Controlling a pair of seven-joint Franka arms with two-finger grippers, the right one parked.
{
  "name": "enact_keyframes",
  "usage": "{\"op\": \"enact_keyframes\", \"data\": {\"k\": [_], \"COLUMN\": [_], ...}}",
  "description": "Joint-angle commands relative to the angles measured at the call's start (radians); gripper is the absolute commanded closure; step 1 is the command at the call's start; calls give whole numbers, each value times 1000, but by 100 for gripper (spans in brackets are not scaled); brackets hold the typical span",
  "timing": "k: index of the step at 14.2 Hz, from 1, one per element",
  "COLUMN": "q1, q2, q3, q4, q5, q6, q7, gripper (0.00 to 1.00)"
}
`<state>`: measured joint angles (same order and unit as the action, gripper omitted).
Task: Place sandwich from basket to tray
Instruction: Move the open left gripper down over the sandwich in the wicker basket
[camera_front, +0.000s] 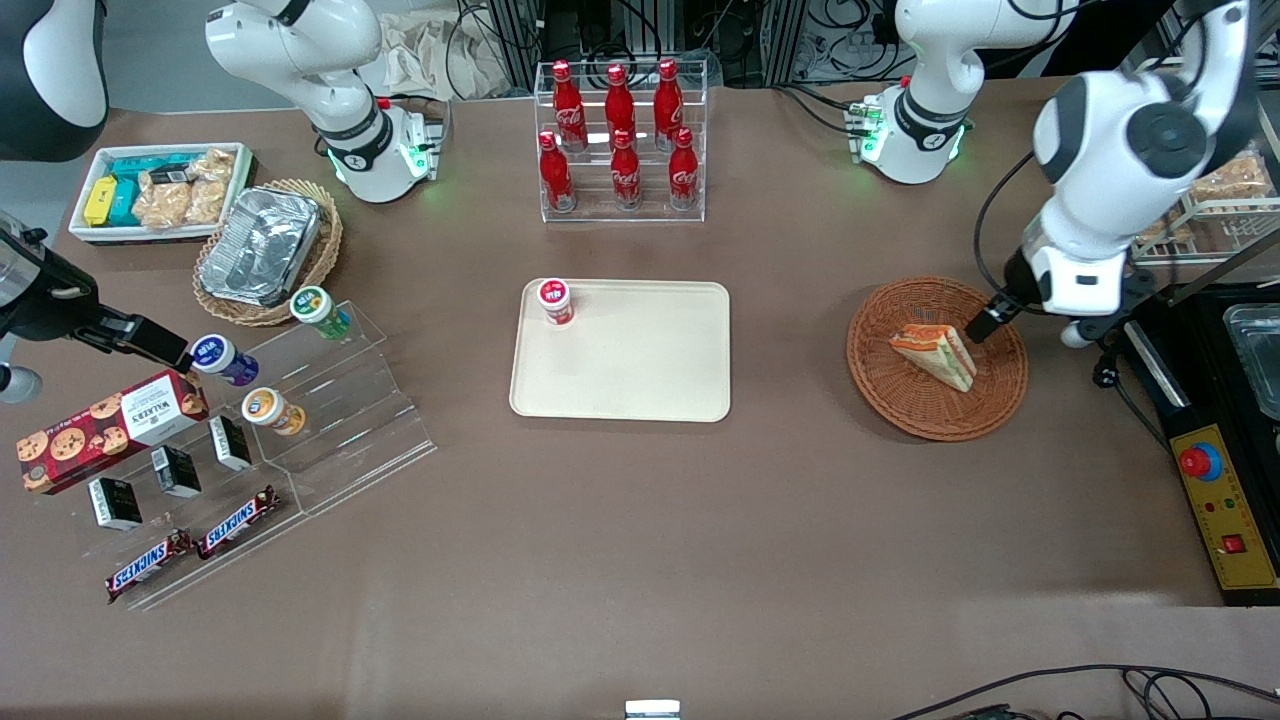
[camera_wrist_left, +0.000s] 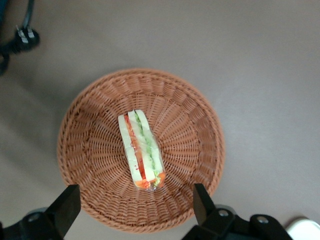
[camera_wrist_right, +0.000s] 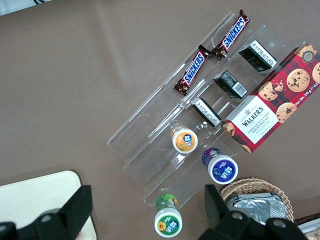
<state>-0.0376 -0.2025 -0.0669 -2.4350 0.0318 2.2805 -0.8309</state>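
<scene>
The sandwich (camera_front: 935, 355) (camera_wrist_left: 141, 150), a pale wedge with red and green layers, lies in the middle of the round reddish-brown basket (camera_front: 880, 370) (camera_wrist_left: 190, 135). My left gripper (camera_front: 990, 320) (camera_wrist_left: 134, 205) hovers above the basket's rim, at the edge nearest the working arm's end. It is open, its fingers (camera_wrist_left: 65, 207) spread wide and apart from the sandwich, with nothing between them. The cream tray (camera_front: 640, 360) lies flat at the table's middle, well away from the basket toward the parked arm.
A small red-lidded cup (camera_front: 555, 300) stands on the tray's corner farthest from the front camera. A rack of cola bottles (camera_front: 620, 140) stands farther back. A yellow control box (camera_front: 1225, 505) and a wire rack (camera_front: 1230, 190) sit at the working arm's end. A plug (camera_wrist_left: 22, 37) lies near the basket.
</scene>
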Motion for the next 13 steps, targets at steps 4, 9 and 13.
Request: {"op": "enact_keyframes", "data": {"k": [4,9,13], "q1": [-4,-4,-4], "q2": [17,60,122], "q3": [1,1,1], "q4": [-148,-159,-159], "q5": [20,19,19], "q6": [229,280,361], "q7": [-203,-243,-319], "gripper": [0,0,0]}}
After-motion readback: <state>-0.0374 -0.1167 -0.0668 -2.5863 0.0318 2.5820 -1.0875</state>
